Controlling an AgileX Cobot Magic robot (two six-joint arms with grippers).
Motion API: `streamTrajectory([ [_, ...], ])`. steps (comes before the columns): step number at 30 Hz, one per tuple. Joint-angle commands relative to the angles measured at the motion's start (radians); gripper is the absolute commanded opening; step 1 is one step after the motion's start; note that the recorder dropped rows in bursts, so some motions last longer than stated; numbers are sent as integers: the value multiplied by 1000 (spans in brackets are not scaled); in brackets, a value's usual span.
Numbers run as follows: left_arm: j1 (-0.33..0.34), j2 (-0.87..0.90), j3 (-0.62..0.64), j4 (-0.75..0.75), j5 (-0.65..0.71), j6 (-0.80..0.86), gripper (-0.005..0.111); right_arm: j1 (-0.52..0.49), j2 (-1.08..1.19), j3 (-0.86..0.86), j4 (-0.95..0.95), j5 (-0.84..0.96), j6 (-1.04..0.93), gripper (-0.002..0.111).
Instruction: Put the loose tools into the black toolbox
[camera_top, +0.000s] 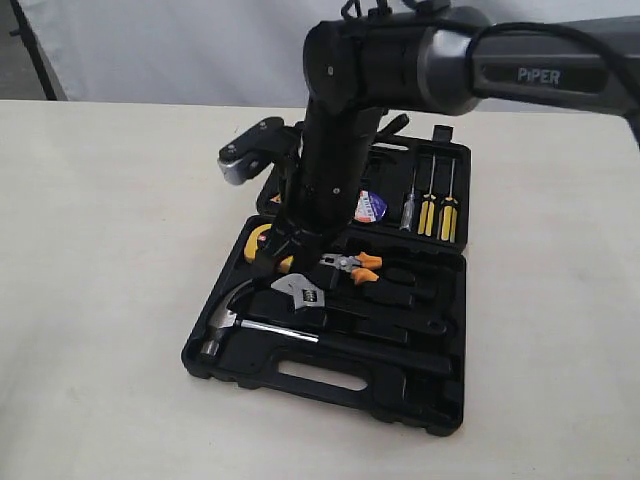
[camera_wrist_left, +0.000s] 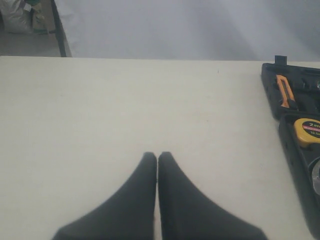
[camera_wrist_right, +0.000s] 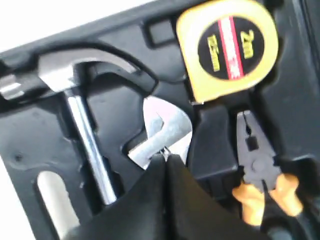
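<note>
The black toolbox (camera_top: 440, 410) lies open on the table, and the hammer (camera_top: 228, 318) rests in its near half. The silver adjustable wrench (camera_top: 300, 294) lies slanted just above the hammer's shaft. In the far half sits the black tape roll (camera_top: 370, 207) with its blue-red label. My right gripper (camera_top: 278, 262) reaches down over the case. In the right wrist view this gripper (camera_wrist_right: 165, 157) is shut, its tips at the wrench head (camera_wrist_right: 165, 132), beside the hammer (camera_wrist_right: 65, 75). My left gripper (camera_wrist_left: 157, 156) is shut and empty over bare table, left of the toolbox (camera_wrist_left: 272, 95).
A yellow tape measure (camera_wrist_right: 227, 47) and orange-handled pliers (camera_wrist_right: 257, 170) sit in the near half of the case. Yellow-handled screwdrivers (camera_top: 430, 210) line the far half. The right arm (camera_top: 340, 130) stands over the case's middle. Pale table surrounds the case.
</note>
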Motion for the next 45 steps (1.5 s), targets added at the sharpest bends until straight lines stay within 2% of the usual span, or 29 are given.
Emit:
streamTrajectory([
  [1, 3, -8, 9, -14, -17, -10, 1, -11, 70, 70, 3, -29, 17, 0],
  [7, 3, -8, 9, -14, -17, -10, 1, -8, 156, 58, 22, -19, 20, -1],
  [12, 3, -8, 9, -14, -17, -10, 1, -15, 60, -10, 18, 3, 38, -1],
  [14, 3, -8, 9, -14, -17, -10, 1, -50, -14, -18, 1, -13, 70, -1],
  [16, 3, -8, 9, -14, -17, -10, 1, -139, -51, -18, -1, -15, 137, -1],
  [19, 3, -8, 9, -14, -17, -10, 1, -352, -42, -18, -1, -17, 301, -1],
  [22, 3, -8, 9, -14, -17, -10, 1, -496, 15, -18, -6, -34, 330, -1],
  [26, 3, -8, 9, -14, -17, -10, 1, -573, 117, -24, -12, -65, 330, -1],
  [30, 3, -8, 9, -14, -17, -10, 1, -569, 169, -24, -22, -97, 327, -1],
  [36, 3, -8, 9, -14, -17, -10, 1, -504, 180, -26, -20, -134, 301, -1],
  [45, 3, -8, 9, -14, -17, -10, 1, -397, 189, -35, -7, -326, 242, -1],
])
